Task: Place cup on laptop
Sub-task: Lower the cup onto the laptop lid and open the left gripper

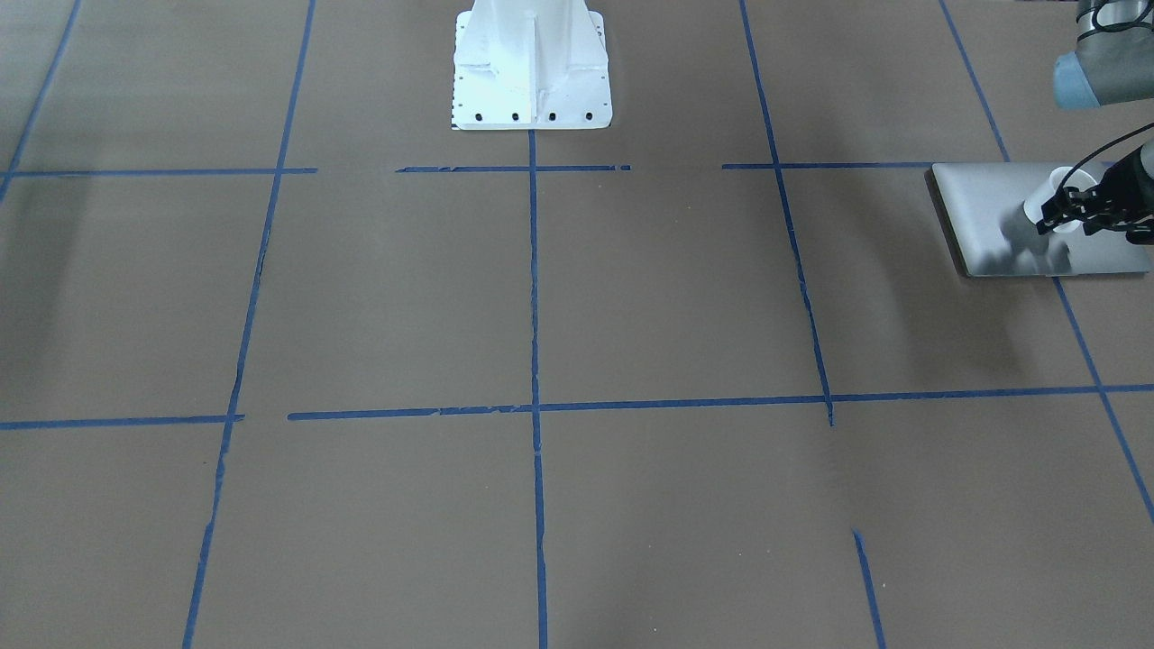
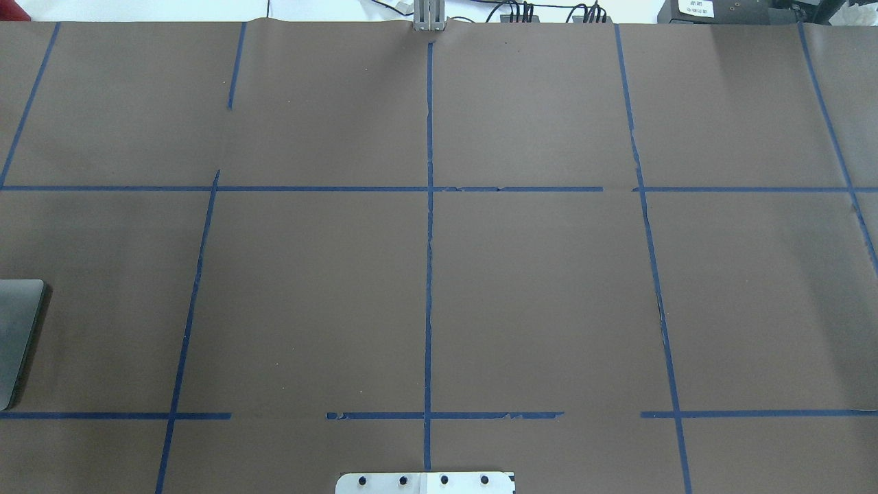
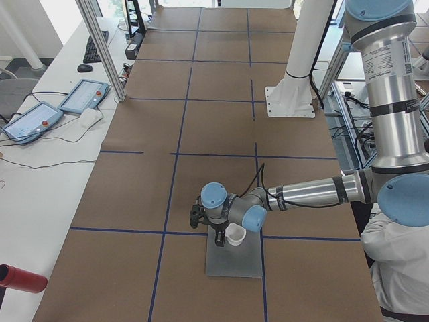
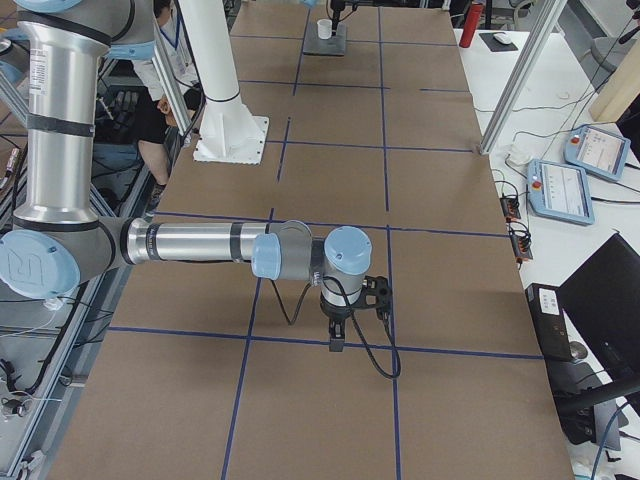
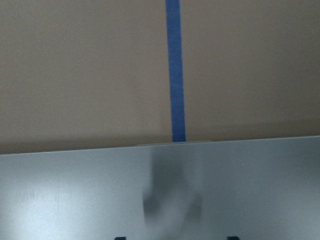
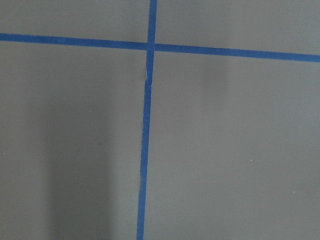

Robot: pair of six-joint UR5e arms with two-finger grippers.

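The white cup (image 1: 1050,196) stands on the silver-grey laptop (image 1: 987,212) at the table's end on my left, and its shadow falls on the lid. My left gripper (image 1: 1075,209) is opening at the cup's rim. The exterior left view shows the cup (image 3: 235,234) on the far part of the laptop (image 3: 233,261). The left wrist view shows the laptop lid (image 5: 75,195) with a blurred shadow. The overhead view shows only the laptop's edge (image 2: 17,329). My right gripper (image 4: 337,338) points down at bare table; I cannot tell whether it is open or shut.
The white robot pedestal (image 1: 532,68) stands at the middle of the robot's side. Brown paper with blue tape lines (image 2: 429,274) covers the table. A red cylinder (image 3: 20,278) and tablets (image 3: 84,96) lie on the side bench.
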